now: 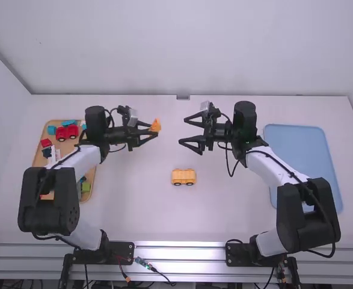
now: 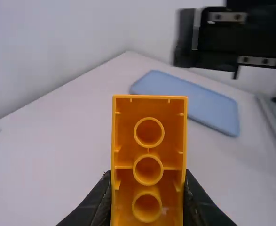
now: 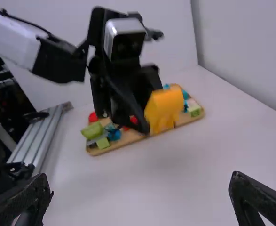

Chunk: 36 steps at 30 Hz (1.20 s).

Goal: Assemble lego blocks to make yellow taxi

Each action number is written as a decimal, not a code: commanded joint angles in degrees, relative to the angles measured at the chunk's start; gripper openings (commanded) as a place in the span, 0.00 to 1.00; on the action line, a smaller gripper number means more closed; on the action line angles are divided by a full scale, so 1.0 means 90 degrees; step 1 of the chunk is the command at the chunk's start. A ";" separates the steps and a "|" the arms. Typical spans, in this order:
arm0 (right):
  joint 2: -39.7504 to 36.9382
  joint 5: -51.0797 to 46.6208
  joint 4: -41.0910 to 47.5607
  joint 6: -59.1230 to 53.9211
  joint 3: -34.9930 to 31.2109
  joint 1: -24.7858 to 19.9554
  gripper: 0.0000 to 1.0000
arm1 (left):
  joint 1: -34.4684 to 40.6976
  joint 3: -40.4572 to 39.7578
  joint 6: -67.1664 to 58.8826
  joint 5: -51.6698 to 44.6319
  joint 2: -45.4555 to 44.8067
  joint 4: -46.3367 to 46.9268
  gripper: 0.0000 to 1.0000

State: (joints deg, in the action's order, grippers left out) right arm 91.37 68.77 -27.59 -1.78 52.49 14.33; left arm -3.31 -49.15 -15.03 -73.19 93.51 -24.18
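Yellow onto yellow: steady the wheeled car point(image 1: 183, 176) on the counter point(image 1: 134, 208) with the right jaws, wide open and empty; turn the block point(image 1: 155, 126), pinched in the left jaws, hollow side point(image 2: 126, 153) down, line up squarely over the car, then press evenly.

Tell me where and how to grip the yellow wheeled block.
Best come from above with the open right gripper and pinch the wheeled block mid-length, one finger on each long side, above the wheels. It sits upright on them and looks longer left to right, so those sides should give a steady hold.
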 commanded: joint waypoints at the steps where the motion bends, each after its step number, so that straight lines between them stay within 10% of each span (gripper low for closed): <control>1: 0.0206 0.0270 -0.0141 0.0481 0.0090 0.0083 1.00 | 0.0459 0.0279 0.1073 -0.0272 -0.0267 -0.0646 0.02; 13: 0.0661 0.1562 -0.1037 0.0823 0.0087 -0.0039 0.69 | 0.1372 0.1064 0.3434 -0.0255 -0.0267 -0.3968 0.02; 36: 0.0661 0.1377 -0.1724 0.1506 0.0090 0.0330 0.34 | 0.1375 0.1285 0.4073 0.0238 -0.0267 -0.4988 0.02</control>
State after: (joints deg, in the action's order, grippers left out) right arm 96.84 79.61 -43.05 11.09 52.49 16.86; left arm 8.80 -37.80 20.86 -72.18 92.86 -68.66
